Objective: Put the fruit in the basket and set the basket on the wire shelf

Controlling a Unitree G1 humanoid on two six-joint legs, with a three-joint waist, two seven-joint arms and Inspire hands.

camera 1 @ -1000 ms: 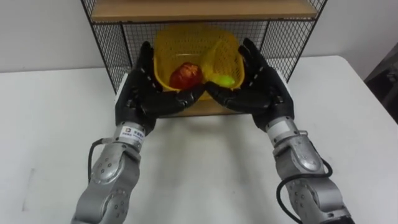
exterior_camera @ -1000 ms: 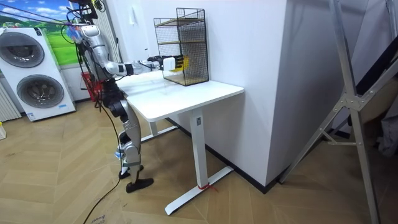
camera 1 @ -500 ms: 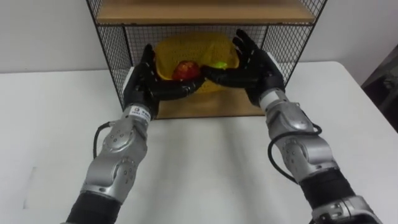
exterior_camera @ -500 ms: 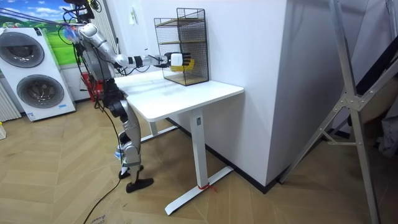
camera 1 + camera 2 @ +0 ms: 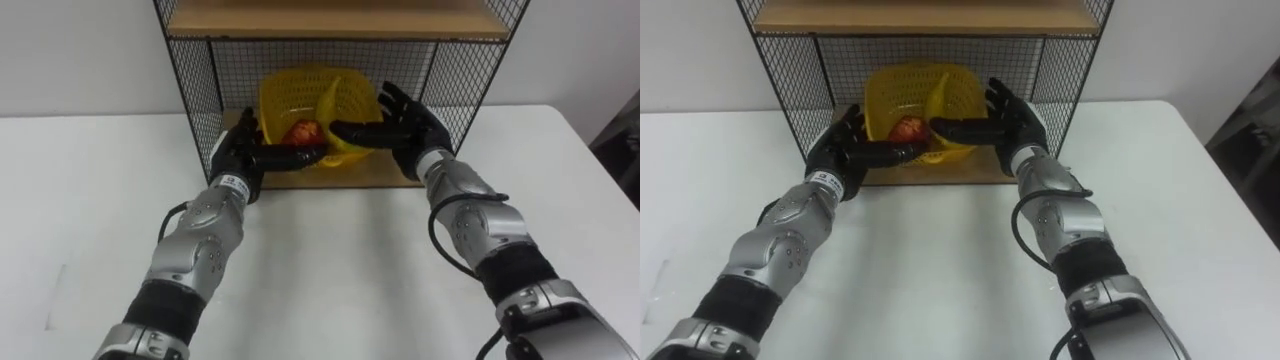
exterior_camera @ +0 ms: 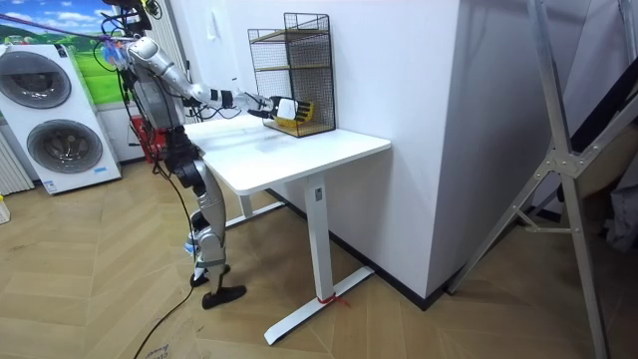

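Room view: robot stands at the end of the white rectangular table on the room view's left, both arms stretched level toward the shelf. Two white front-loading washing machines at the far left of the frame.

Eye views:
- Table top covers the lower two thirds of the frame.
- Black wire-mesh shelf with wooden boards stands at upper centre, on the table and against the wall.
- Yellow perforated plastic basket sits inside the shelf's lower compartment, at centre, low over the bottom board. Cannot tell if it rests on the board.
- Left hand, just left of centre: fingers straight, laid along the basket's front left side, touching it.
- Right hand, just right of centre: fingers straight and spread against the basket's right side, thumb reaching left across its front rim.
- Round red fruit lies in the basket, near its front, between the two hands.
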